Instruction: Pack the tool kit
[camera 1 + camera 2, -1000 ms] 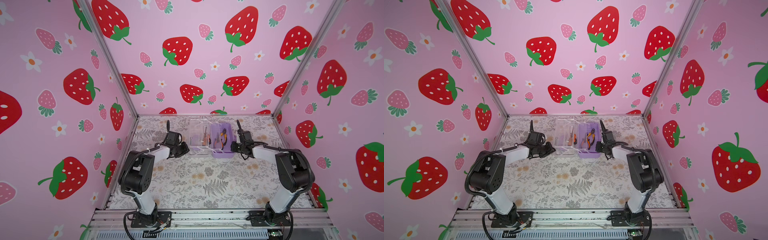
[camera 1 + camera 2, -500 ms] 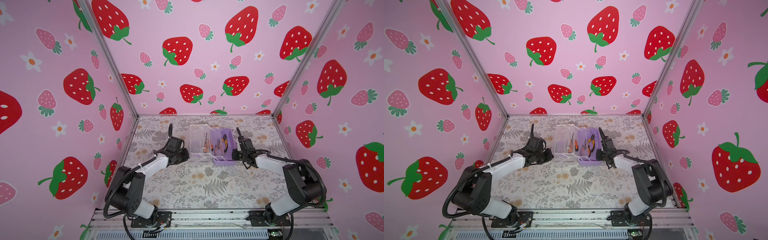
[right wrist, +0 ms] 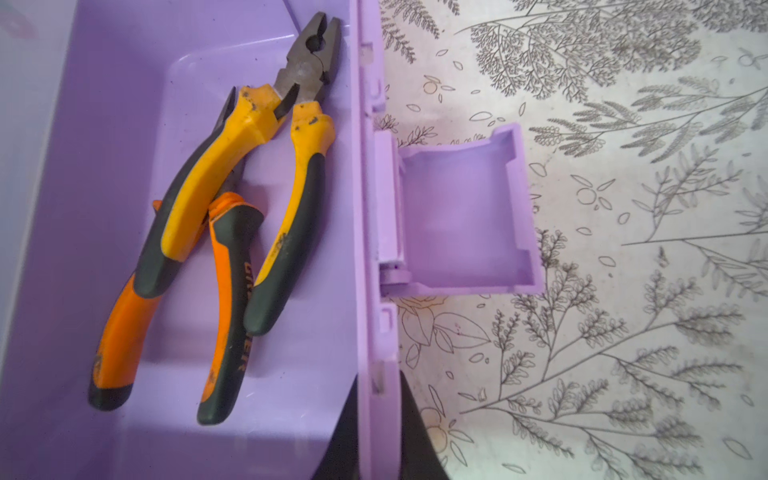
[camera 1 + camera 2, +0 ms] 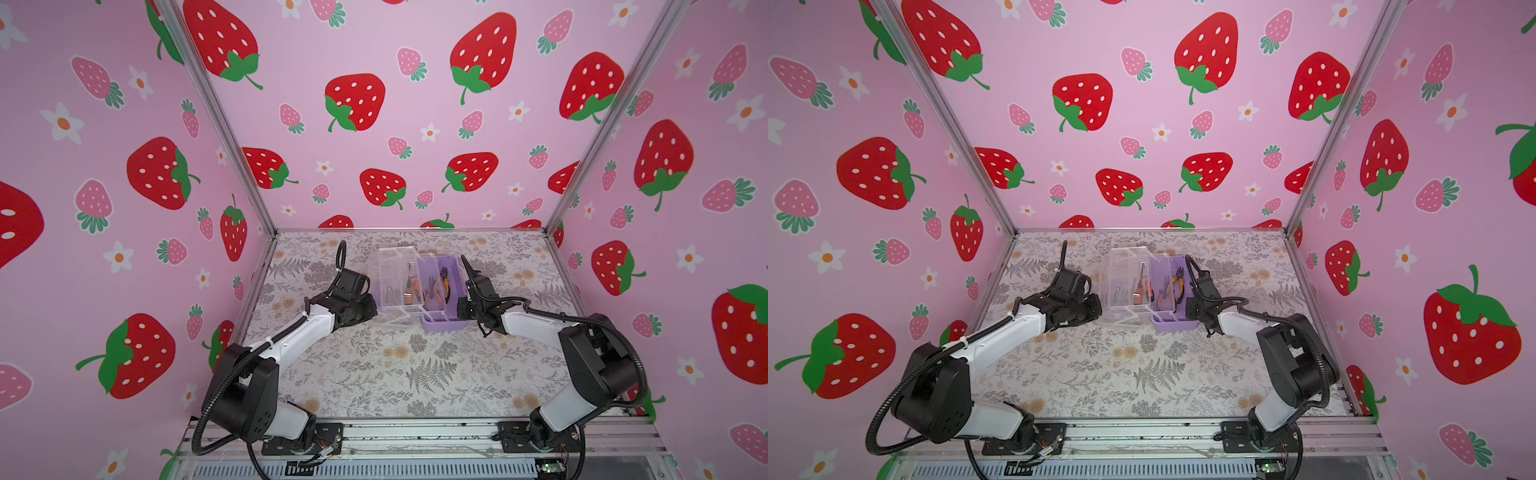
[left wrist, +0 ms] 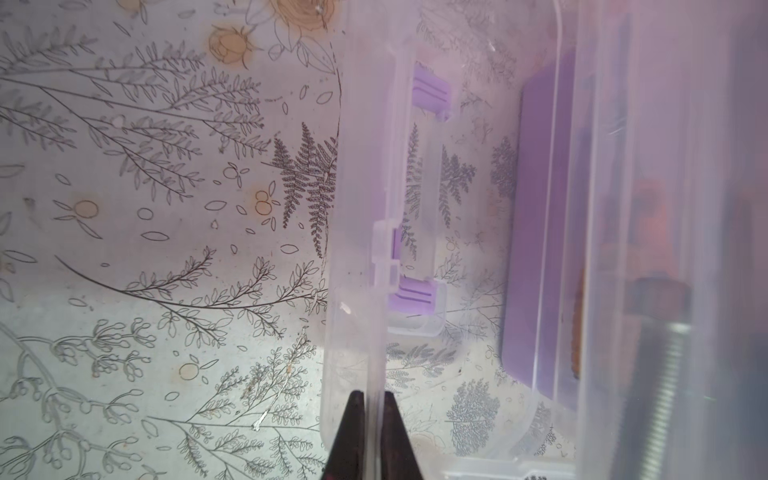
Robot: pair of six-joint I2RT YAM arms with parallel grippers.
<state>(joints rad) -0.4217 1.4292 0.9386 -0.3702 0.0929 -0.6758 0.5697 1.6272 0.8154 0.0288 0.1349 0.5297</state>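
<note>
Left fingers [image 5: 352, 436] nipped on clear plastic lid [image 5: 357, 166], right fingers [image 3: 415, 440] nipped on lilac plastic box [image 3: 365, 324] rim; advise slow, even closing

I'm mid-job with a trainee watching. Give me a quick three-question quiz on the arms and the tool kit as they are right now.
1. True or false: the right pincer clamps a wall of the lilac box.
2. What lies inside the lilac box? A: two pliers. B: a hammer. C: a tape roll.
3. What does the left pincer hold?

Key: 1 true. 2 A. 3 the edge of the clear lid.
</note>
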